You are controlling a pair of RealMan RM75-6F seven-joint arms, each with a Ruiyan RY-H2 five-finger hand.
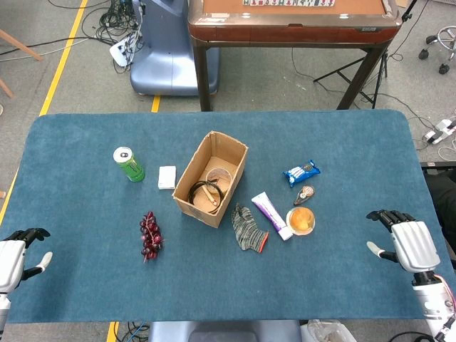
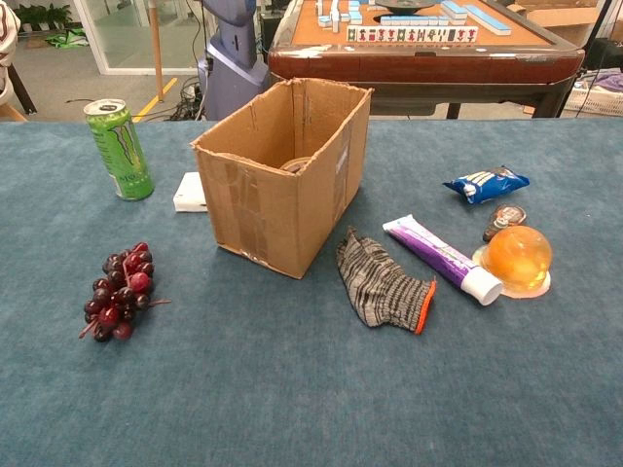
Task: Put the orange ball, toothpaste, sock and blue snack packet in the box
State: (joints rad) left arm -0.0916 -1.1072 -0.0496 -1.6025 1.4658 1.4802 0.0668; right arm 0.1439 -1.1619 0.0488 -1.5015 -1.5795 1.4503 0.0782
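An open cardboard box (image 1: 234, 161) (image 2: 268, 199) stands mid-table with a coiled black cord and a round item inside. To its right lie a grey striped sock (image 1: 248, 227) (image 2: 382, 286), a purple-and-white toothpaste tube (image 1: 271, 215) (image 2: 443, 259), an orange ball (image 1: 301, 220) (image 2: 517, 257) on a small disc, and a blue snack packet (image 1: 301, 172) (image 2: 485, 184). My left hand (image 1: 16, 258) hovers open at the table's near left corner. Over at the near right edge is my right hand (image 1: 406, 244), open, fingers spread, well clear of the ball. Neither hand shows in the chest view.
A green drink can (image 1: 129, 164) (image 2: 119, 149), a small white box (image 1: 167, 177) (image 2: 190, 192) and a bunch of dark grapes (image 1: 150, 235) (image 2: 122, 290) lie left of the box. A small brown wrapped item (image 1: 304, 194) (image 2: 504, 220) sits beside the ball. A mahjong table (image 1: 292, 21) stands behind.
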